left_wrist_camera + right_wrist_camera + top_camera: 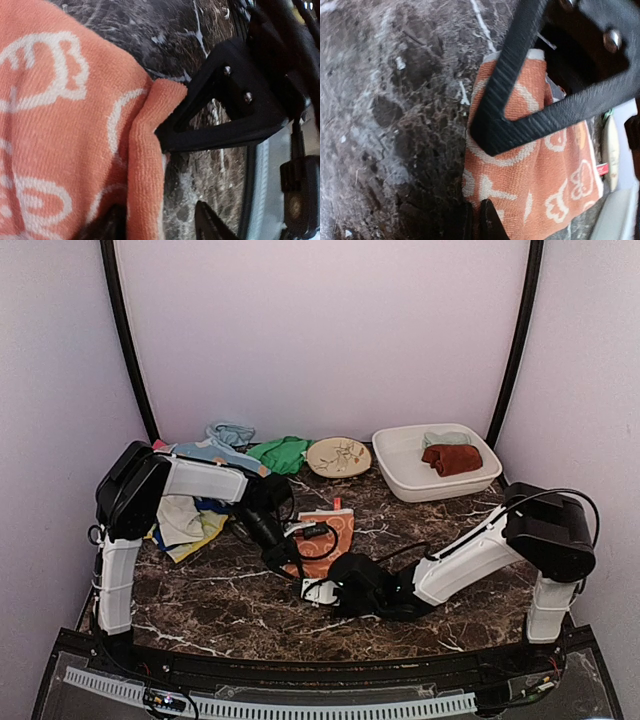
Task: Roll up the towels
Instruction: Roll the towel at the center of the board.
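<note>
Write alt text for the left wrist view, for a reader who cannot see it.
An orange towel with cream pattern fills the left; a black gripper finger touches its raised folded edge, dark marble table behind.

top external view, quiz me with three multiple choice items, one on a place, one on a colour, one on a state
1. Where is the dark red towel?
A) draped over an arm
B) in the white tub
C) hanging on the back wall

2. What colour is the towel just left of the plate?
A) black
B) purple
C) green

3. How is the orange towel lying?
A) spread mostly flat on the table
B) rolled up tight
C) lifted clear into the air

Answers: B, it sits inside the tub's walls; C, its folds show green beside the plate; A, its patterned face lies open on the marble.
</note>
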